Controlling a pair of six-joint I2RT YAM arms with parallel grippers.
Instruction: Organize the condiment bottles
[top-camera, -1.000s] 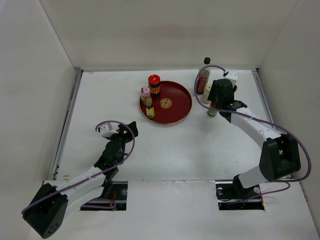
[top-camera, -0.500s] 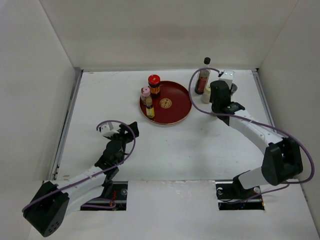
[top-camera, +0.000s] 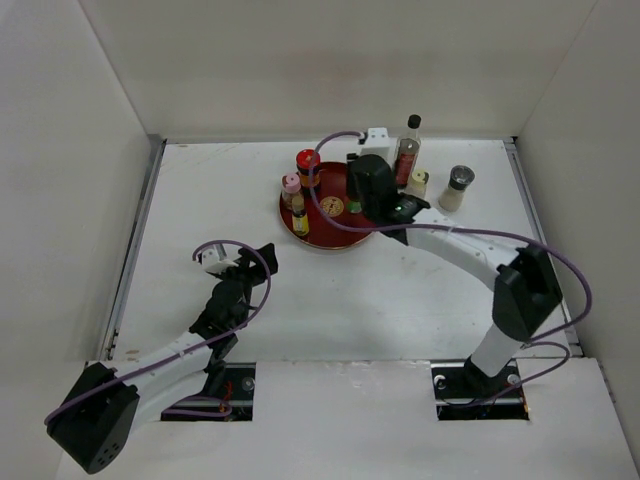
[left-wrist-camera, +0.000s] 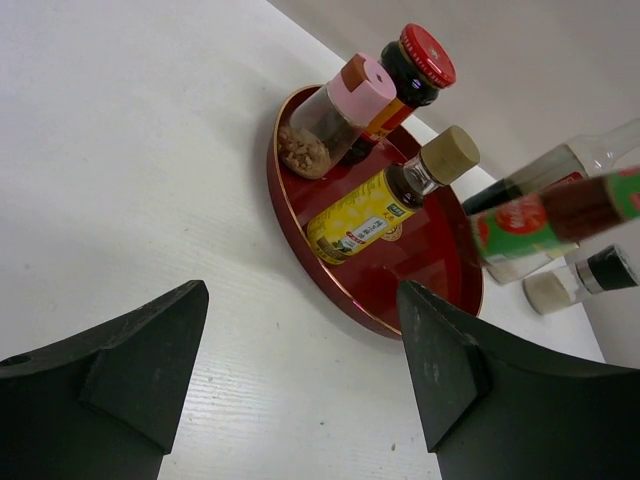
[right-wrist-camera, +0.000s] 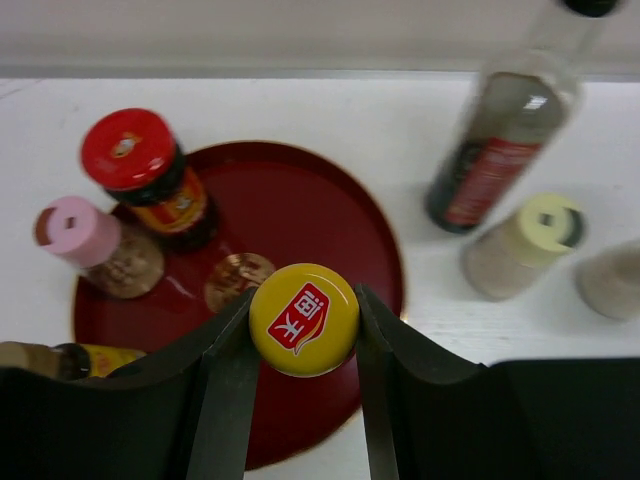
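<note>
There are seven small condiment bottles and jars, one for each cap colour: a red-capped dark glass bottle (top-camera: 308, 165), a pink-capped clear jar (top-camera: 291, 186), a tan-capped bottle with a yellow label (top-camera: 300, 222), a tall black-capped clear glass bottle (top-camera: 408, 150), a cream-capped jar (top-camera: 418, 183), a grey-capped shaker (top-camera: 457, 187) and a yellow-capped bottle (right-wrist-camera: 303, 318). There is one round red plate (right-wrist-camera: 300, 205). There are two white-and-black robot arms, the left arm (top-camera: 200, 335) and the right arm (top-camera: 470, 250).

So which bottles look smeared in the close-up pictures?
Left wrist view: the red-and-green-labelled bottle is streaked, while the pink-capped jar on the red plate looks crisp. Right wrist view: the yellow-capped bottle between the jaws is sharp; the tall bottle behind is soft.
</note>
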